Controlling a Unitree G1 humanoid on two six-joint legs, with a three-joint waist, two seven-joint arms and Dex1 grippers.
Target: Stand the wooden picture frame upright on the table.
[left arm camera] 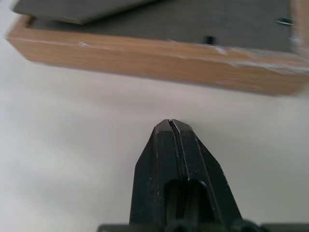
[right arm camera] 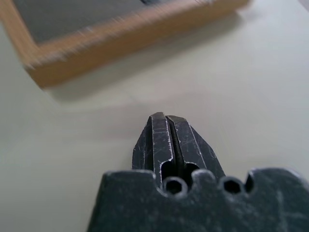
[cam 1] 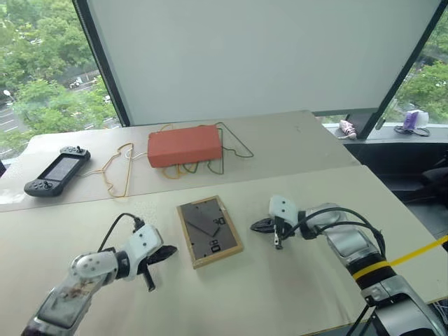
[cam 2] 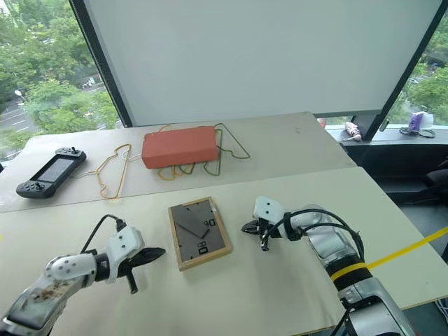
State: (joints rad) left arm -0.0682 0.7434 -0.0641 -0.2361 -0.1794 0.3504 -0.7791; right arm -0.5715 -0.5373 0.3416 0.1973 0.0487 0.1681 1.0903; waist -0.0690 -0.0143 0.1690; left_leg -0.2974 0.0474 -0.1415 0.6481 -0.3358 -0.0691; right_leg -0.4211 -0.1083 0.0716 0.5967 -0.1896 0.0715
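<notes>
The wooden picture frame [cam 1: 208, 230] lies flat and face down on the beige table [cam 1: 280, 294], its dark grey back panel and folded stand facing up. My left gripper [cam 1: 168, 253] is shut and empty, just left of the frame and pointing at its left edge. In the left wrist view the frame's wooden side [left arm camera: 159, 60] runs a short way past the closed fingertips [left arm camera: 171, 126]. My right gripper [cam 1: 257, 225] is shut too, with nothing in it, close to the frame's right edge [right arm camera: 120, 41] but not touching it.
An orange-red box [cam 1: 184, 145] rests on thin wire hangers [cam 1: 119, 168] at the back of the table. A black handheld game console [cam 1: 57, 171] lies at the far left. Behind the table stand a white board and windows. The table's right edge drops off beside my right arm.
</notes>
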